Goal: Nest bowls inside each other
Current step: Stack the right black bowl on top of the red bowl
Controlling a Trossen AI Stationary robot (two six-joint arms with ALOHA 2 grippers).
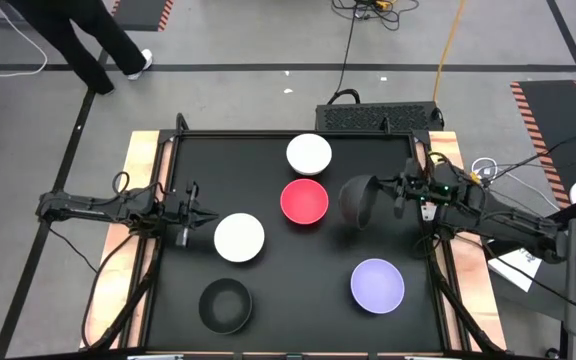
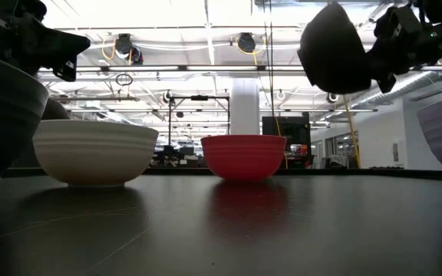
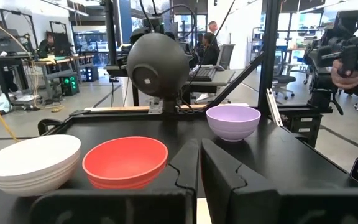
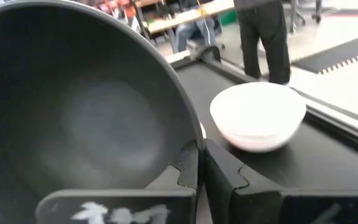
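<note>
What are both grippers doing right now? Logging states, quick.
Left gripper: closed, empty, beside a white bowl.
Right gripper: closed on a black bowl, lifted.

Five bowls spread over the tabletop (image 1: 298,290), a sixth up off it on the right.

Toward the far edge, at mid-width: far bowl (image 1: 309,154). Just before it, about mid-tabletop: centre bowl (image 1: 304,201). Left of that and a little nearer, apart from it: left bowl (image 1: 239,238), with the left gripper (image 1: 196,210) just beside it on the left-edge side. Toward the near-left corner: corner bowl (image 1: 225,305). Toward the near edge, on the right half: near-right bowl (image 1: 377,284). Right of the centre bowl, clear of the tabletop and tipped on its side: raised bowl (image 1: 356,202), in the right gripper (image 1: 376,190) reaching in from the right edge.
</note>
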